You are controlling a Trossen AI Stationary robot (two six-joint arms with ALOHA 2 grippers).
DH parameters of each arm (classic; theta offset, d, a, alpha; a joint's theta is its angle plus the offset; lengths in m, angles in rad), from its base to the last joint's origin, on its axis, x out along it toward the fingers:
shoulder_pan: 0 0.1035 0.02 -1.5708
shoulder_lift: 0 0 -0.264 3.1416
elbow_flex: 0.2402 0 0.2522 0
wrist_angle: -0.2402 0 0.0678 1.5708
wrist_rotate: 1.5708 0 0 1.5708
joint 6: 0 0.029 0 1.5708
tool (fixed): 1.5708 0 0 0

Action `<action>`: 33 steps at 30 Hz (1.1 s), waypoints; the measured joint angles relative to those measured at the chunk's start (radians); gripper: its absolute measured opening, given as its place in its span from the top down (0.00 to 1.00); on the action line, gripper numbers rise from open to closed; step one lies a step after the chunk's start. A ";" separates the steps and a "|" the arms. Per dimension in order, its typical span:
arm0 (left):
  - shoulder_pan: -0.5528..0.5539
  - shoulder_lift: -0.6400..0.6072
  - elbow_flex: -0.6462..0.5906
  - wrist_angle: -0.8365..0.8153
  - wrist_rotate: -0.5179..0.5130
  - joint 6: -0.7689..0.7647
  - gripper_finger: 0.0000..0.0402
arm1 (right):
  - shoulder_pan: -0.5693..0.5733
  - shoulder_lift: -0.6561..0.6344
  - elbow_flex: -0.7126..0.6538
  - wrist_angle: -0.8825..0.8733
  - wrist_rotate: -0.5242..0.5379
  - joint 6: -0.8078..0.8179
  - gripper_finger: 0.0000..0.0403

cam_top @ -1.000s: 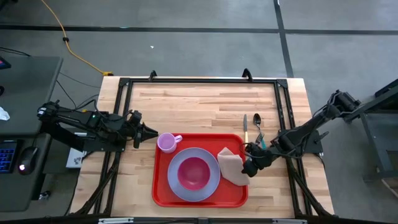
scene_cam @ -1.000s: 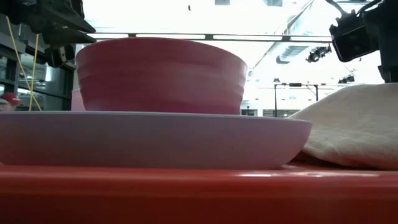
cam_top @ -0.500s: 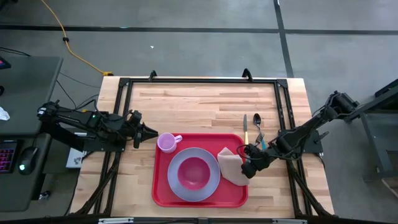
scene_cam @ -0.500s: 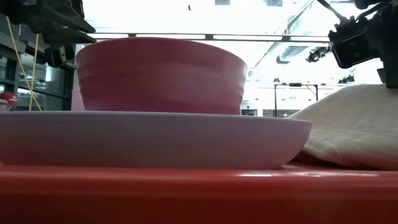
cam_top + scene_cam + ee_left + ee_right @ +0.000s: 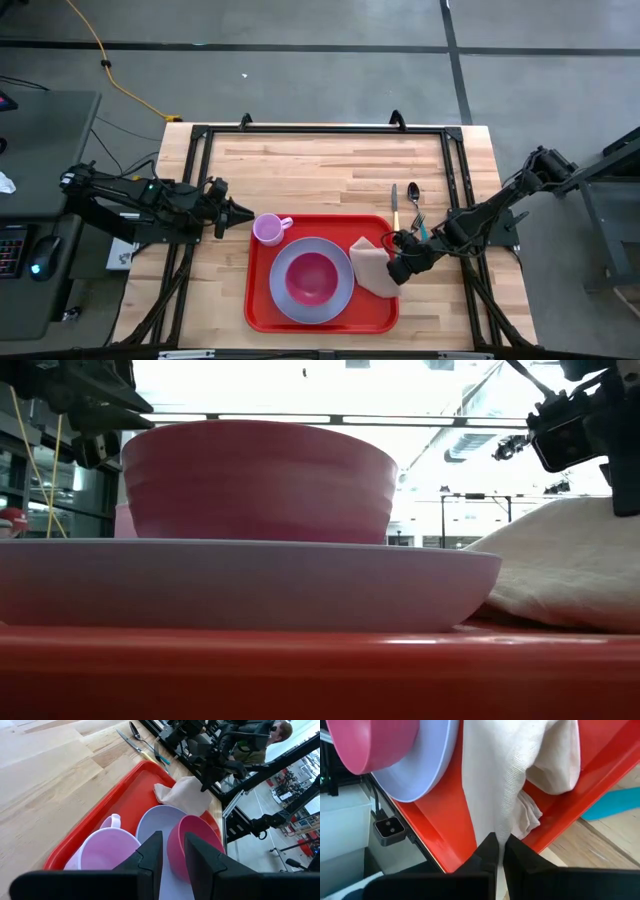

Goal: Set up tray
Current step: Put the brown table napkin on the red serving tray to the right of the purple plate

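While the left hand (image 5: 243,212) waits, the right hand (image 5: 393,262) pinches the napkin (image 5: 372,268) on the tray (image 5: 258,300).

The far half of my table (image 5: 320,165) lies bare, open to either arm; on the near half the tray (image 5: 262,310) is crowded by plate (image 5: 340,293), bowl (image 5: 311,277) and napkin (image 5: 371,268); the cup (image 5: 267,229) blocks its far-left corner, just ahead of my left gripper (image 5: 243,211); knife (image 5: 394,205), spoon (image 5: 414,195) and fork (image 5: 418,224) bar the strip right of the tray
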 joint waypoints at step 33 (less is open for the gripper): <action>0.000 0.000 0.000 -0.003 0.010 0.000 0.72 | -0.280 -0.237 0.000 -0.060 -0.039 -0.152 1.00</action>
